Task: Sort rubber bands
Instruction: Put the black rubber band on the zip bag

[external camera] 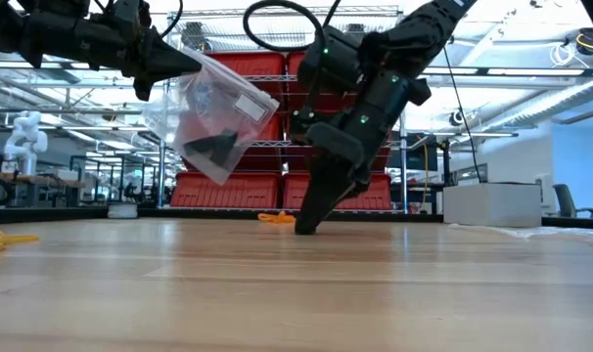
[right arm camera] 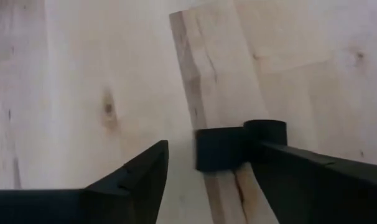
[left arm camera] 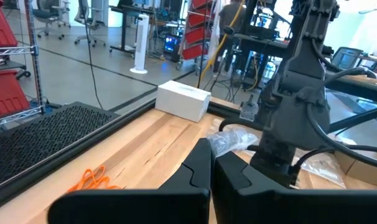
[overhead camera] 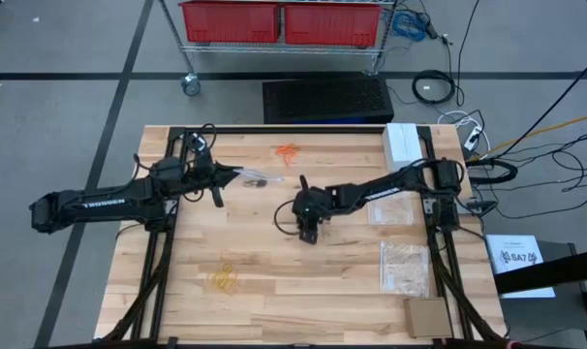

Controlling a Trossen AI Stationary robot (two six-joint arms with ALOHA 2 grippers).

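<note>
My left gripper (overhead camera: 219, 180) is raised over the table's far left part and is shut on a clear plastic bag (external camera: 213, 112). Black rubber bands (external camera: 215, 147) lie inside the bag. My right gripper (overhead camera: 311, 231) slants down at the table's middle. It is part open over the wood (right arm camera: 176, 112) with a small black object between its fingers, and its tips (external camera: 304, 225) are at the table top. Orange rubber bands (overhead camera: 288, 152) lie on the wood toward the far edge. Pale yellow rubber bands (overhead camera: 223, 279) lie near the front left. My left gripper pinches the bag's upper edge (left arm camera: 221, 144) between its two shut fingers, which come level from the table's left. The bag hangs slanted below the fingers (external camera: 174, 61), clear of the table, with the black bands gathered low inside it.
Two flat clear bags (overhead camera: 390, 209) (overhead camera: 405, 268) lie along the table's right side. A white box (overhead camera: 402, 142) is at the far right corner and a cardboard piece (overhead camera: 427, 316) at the near right. A cart with red bins (overhead camera: 279, 21) stands beyond the far edge.
</note>
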